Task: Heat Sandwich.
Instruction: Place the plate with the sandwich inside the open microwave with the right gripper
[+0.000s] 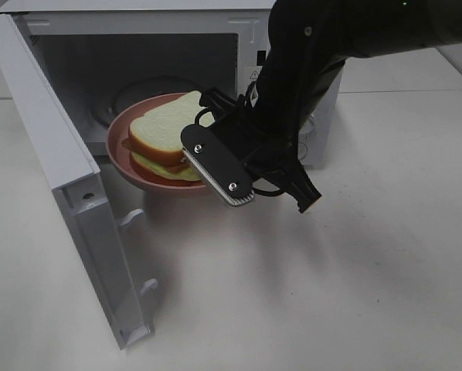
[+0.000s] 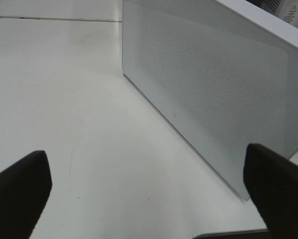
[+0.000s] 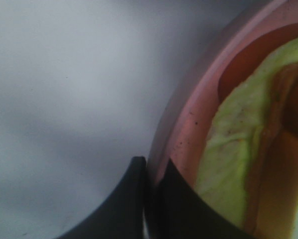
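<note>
- White sliced-bread sandwich (image 1: 165, 131), tan-crusted with a pale green-yellow filling, lies on a round pink plate (image 1: 121, 151). The plate is at the mouth of a white box-shaped microwave oven (image 1: 138, 11), with its far side inside the cavity and its near side out over the white bench (image 1: 385, 278).
- Judged by look, the sandwich is light and soft, and its layers are loose. A squeeze would crush it and a tilt could slide the slices apart.
- It is better moved by the plate, which looks stiff and smooth, possibly slippery at the rim.
- Black right gripper (image 3: 148, 172) is clamped on the plate's rim, on the side toward the oven's control panel. The filling lies just beside the fingers but apart from them.
- Such a one-sided hold could let the plate droop, so keeping it level matters.
- A dark round turntable (image 1: 111, 104) shows behind the plate. Whether the plate touches it cannot be told.
- The cavity looks wide enough for the plate, though the right arm crowds the opening's right side.
- The oven's white door (image 1: 69, 193) stands swung open toward the bench's left front, walling that side.
- Black left gripper (image 2: 149, 209) is spread wide and holds nothing. It hangs over bare bench on the door's outer side.
- Open bench lies to the front and right.
</note>
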{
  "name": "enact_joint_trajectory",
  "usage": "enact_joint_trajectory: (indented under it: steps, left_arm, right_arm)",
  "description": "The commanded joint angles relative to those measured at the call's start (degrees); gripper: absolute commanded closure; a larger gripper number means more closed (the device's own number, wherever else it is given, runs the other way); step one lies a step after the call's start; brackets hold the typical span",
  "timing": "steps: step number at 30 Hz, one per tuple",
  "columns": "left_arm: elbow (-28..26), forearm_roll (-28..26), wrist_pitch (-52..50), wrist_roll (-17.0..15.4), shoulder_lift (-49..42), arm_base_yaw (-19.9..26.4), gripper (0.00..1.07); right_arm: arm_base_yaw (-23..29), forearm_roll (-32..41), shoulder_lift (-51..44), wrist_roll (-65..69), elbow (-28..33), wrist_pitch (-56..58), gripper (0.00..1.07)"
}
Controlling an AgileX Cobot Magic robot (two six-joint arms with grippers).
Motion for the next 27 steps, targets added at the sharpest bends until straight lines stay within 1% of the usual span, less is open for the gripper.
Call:
enact_joint_trajectory:
  steps: [1, 6, 10, 12, 15, 16, 19, 20, 21, 24, 25, 27]
  left_arm:
    - [0.17, -0.11, -0.17, -0.06, -0.92, 0.06, 0.09]
    - [0.17, -0.11, -0.17, -0.06, -0.92, 0.06, 0.09]
    - [0.17, -0.11, -0.17, -0.06, -0.92, 0.06, 0.09]
    - [0.17, -0.11, -0.17, -0.06, -0.92, 0.06, 0.09]
    - [0.17, -0.11, -0.17, -0.06, -0.92, 0.06, 0.09]
    - [0.17, -0.11, -0.17, -0.06, -0.92, 0.06, 0.09]
    - [0.17, -0.11, -0.17, -0.06, -0.92, 0.06, 0.09]
    - [0.17, -0.11, -0.17, -0.06, -0.92, 0.06, 0.09]
    - [0.17, -0.11, -0.17, -0.06, -0.92, 0.06, 0.09]
    - [0.17, -0.11, -0.17, -0.06, -0.92, 0.06, 0.09]
    - [0.17, -0.11, -0.17, -0.06, -0.92, 0.06, 0.09]
    - [0.17, -0.11, -0.17, -0.06, -0.92, 0.06, 0.09]
  right_arm:
    - [0.17, 0.00, 1.60, -0.11, -3.55, 1.26, 1.07]
    - [0.17, 0.00, 3.38, -0.11, -6.36, 1.95, 1.07]
    - [0.17, 0.00, 6.02, 0.23, -10.60, 3.72, 1.07]
    - [0.17, 0.00, 6.42, 0.34, -11.17, 4.13, 1.07]
    - [0.17, -1.38, 8.65, 2.23, -14.21, 4.47, 1.07]
    - [0.17, -1.38, 8.65, 2.23, -14.21, 4.47, 1.07]
    - [0.17, -1.55, 10.43, 3.72, -16.62, 5.16, 1.06]
    - [0.17, -2.41, 11.75, 4.47, -18.51, 6.25, 1.06]
    - [0.17, -2.41, 11.75, 4.47, -18.51, 6.25, 1.06]
    - [0.17, -3.44, 14.21, 6.59, -22.40, 7.62, 1.06]
    - [0.17, -3.44, 14.21, 6.59, -22.40, 7.62, 1.06]
    - [0.17, -4.30, 15.30, 7.85, -24.24, 7.91, 1.06]
